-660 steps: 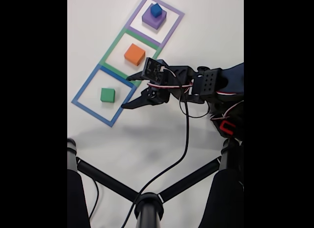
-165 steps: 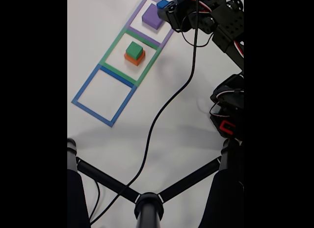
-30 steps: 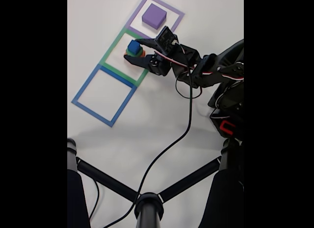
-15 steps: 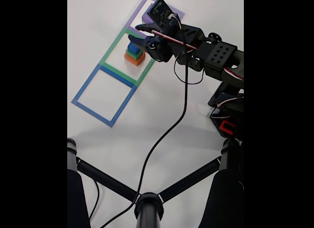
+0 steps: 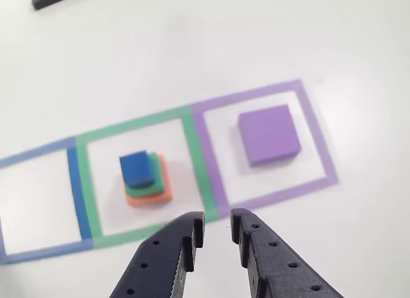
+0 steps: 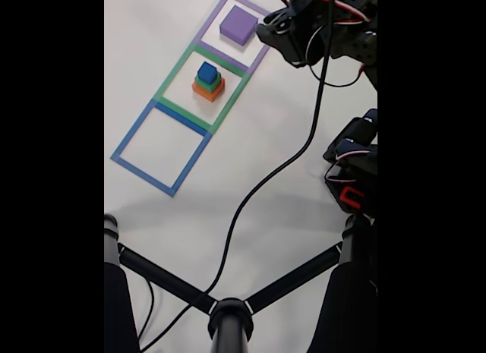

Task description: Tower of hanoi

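The dark, hole-studded two-finger tool (image 5: 216,224) hung above the white worktop (image 5: 192,48) with its fingertips only a narrow gap apart and nothing between them. In the other view the tips sat just short of the tape line shared by the green taped square outline (image 5: 144,176) and the purple taped square outline (image 5: 262,144). In the fixed view the tool (image 6: 267,30) stood beside the purple outline, near the top of the row.

Inside the purple outline the flat purple square block (image 5: 269,134) lay alone, roughly centred and apart from the tape on every side. It looked like a light, rigid slab with a matte top and straight edges; a pinch across two opposite side faces would probably hold it, though the tool would have to open well wider than it stood.

In the green outline stood the three-block stack: a small blue cube (image 5: 136,168) on a green block (image 5: 149,179) on a wider orange block (image 5: 150,192). The tiers sat slightly off-centre, so a sideways knock could likely topple them. Each seemed light and stiff, best taken by the sides of the top piece alone.

Beyond it, the blue taped square outline (image 6: 160,147) held nothing.
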Motion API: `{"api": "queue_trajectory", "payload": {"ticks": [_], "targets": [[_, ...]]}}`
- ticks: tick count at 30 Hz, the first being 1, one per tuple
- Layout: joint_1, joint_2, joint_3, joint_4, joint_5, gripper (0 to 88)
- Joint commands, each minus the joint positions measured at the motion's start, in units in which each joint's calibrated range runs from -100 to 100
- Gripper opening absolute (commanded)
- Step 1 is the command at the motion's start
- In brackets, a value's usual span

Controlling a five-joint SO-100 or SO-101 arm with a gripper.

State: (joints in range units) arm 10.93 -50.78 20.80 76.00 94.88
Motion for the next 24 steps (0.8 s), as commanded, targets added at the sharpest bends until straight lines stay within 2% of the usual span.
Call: {"api": "queue_trajectory", "payload": {"ticks": [1, 6, 12, 21, 24], "targets": [[3.4, 2.1, -14.3, 10.1, -2.4, 0.0], [7.6, 2.4, -16.8, 13.0, -1.3, 0.0], [11.3, 1.6, -13.1, 12.7, 5.1, 5.0], [13.5, -3.1, 1.2, 1.3, 5.1, 15.7], [15.3, -4.0, 6.9, -2.5, 5.1, 16.2]]}}
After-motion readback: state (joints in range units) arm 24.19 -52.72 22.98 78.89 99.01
